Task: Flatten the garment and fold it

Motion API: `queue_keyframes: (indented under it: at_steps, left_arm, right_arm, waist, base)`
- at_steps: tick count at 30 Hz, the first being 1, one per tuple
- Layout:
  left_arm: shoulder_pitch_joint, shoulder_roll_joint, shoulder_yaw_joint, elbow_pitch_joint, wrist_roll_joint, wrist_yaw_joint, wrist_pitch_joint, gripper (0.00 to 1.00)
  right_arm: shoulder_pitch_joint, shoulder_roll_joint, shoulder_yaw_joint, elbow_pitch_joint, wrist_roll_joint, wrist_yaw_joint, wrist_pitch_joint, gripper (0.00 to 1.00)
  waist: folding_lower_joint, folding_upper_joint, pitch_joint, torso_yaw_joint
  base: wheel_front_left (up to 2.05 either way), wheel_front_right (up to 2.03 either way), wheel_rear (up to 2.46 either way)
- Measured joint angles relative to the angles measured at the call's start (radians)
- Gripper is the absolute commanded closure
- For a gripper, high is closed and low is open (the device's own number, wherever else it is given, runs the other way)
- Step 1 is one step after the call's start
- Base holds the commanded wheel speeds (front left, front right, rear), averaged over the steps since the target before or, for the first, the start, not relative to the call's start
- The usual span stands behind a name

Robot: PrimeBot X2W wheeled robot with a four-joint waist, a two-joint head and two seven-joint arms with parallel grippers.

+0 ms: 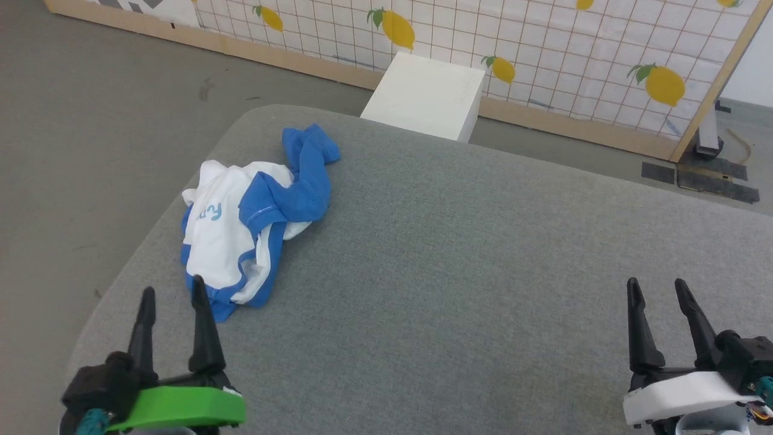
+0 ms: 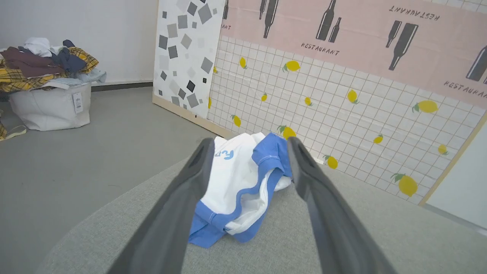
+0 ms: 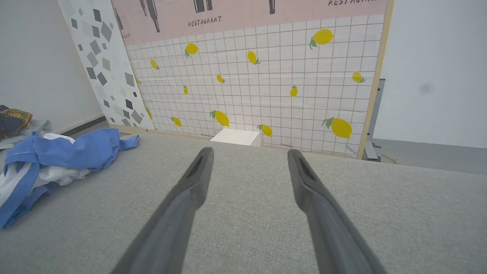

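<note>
The garment (image 1: 241,229) is lying bunched up on the far-left part of the grey padded table (image 1: 459,272), nr the rounded corner. Its white body is scrunching in on itself & one blue sleeve is flopping over the top, trailing toward the back edge, so nothing's flat yet. The lettering is peeking out on the white bit, half hidden by a fold. L gripper (image 1: 171,285) is hovering well above the table, still short of the heap, fingers spread apart w/ nothing between them; neither tip is brushing the cloth. In the left wrist view the blue hem is sitting framed between the two fingers, prob. why it's aimed there: lining up a pinch on the nearest edge. R gripper (image 1: 656,281) is hovering well apart on the other side over bare table, fingers likewise spread & empty, I'd guess b/c no corner is lying within its reach. Flattening isn't begun imo; folding is a long way off. Behind the table a white box (image 1: 426,96) is sitting against the lemon-print panel (image 1: 543,42).
</note>
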Motion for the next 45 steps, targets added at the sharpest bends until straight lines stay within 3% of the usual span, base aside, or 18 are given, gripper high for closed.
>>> queue_keyframes:
  at_steps: [3,9,14,17,19,26,30,35,37,45]
  left_arm:
    - [-0.015,0.0,0.005,-0.041,-0.016,-0.005,-0.003,0.0]
    - [-0.135,0.028,-0.021,-0.067,-0.029,-0.095,0.017,0.0]
    - [-0.361,0.123,-0.012,-0.103,-0.144,-0.133,0.205,0.0]
    - [-0.503,0.231,-0.001,-0.076,-0.138,-0.139,0.321,0.0]
    - [-0.592,0.271,0.001,-0.033,-0.152,-0.143,0.395,0.0]
    - [-0.768,0.317,-0.031,0.17,-0.243,-0.144,0.67,0.0]
    - [-0.816,0.324,-0.052,0.24,-0.258,-0.122,0.798,0.0]
    - [-0.845,0.357,-0.07,0.317,-0.257,-0.057,0.967,0.0]
    - [-0.846,0.369,-0.049,0.351,-0.257,-0.004,1.013,0.0]
    - [-0.824,0.374,-0.002,0.428,-0.292,0.104,1.114,0.0]
  right_arm:
    - [0.001,0.0,-0.011,0.0,0.001,0.0,-0.007,0.0]
    - [0.018,0.001,-0.043,-0.002,0.009,0.0,-0.021,0.0]
    - [0.018,0.001,-0.058,-0.008,0.008,0.0,-0.029,0.0]
    - [0.01,0.001,-0.06,-0.013,0.007,0.0,-0.03,0.0]
    - [0.006,0.002,-0.063,-0.018,0.006,0.0,-0.03,0.0]
    - [-0.011,0.001,-0.065,-0.022,-0.009,0.0,-0.03,0.0]
    - [-0.03,0.001,-0.063,-0.034,-0.022,0.0,-0.03,0.0]
    - [-0.072,0.001,-0.063,-0.051,-0.038,0.0,-0.03,0.0]
    - [-0.094,0.002,-0.066,-0.059,-0.046,0.0,-0.03,0.0]
    - [-0.114,0.001,-0.094,-0.088,-0.072,0.0,-0.03,0.0]
  waist:
    - [0.0,0.0,0.008,0.006]
    - [0.0,0.0,0.027,0.021]
    - [0.0001,0.0,0.052,0.027]
    - [0.0002,0.0,0.065,0.013]
    - [0.0001,0.0,0.074,-0.001]
    - [0.0002,0.0,0.122,-0.046]
    - [0.0002,0.0,0.161,-0.071]
    - [0.0002,0.0,0.224,-0.106]
    - [0.0002,0.0,0.265,-0.128]
    - [0.0002,0.0,0.379,-0.185]
  base:
    - [0.0,0.0,0.0]
    - [0.0,0.0,0.0]
    - [0.0,0.0,0.0]
    - [0.0,0.0,0.0]
    - [0.0,0.0,0.0]
    - [0.0,0.0,0.0]
    - [0.0,0.0,0.0]
    - [0.0,0.0,0.0]
    - [0.0,0.0,0.0]
    - [0.0,0.0,0.0]
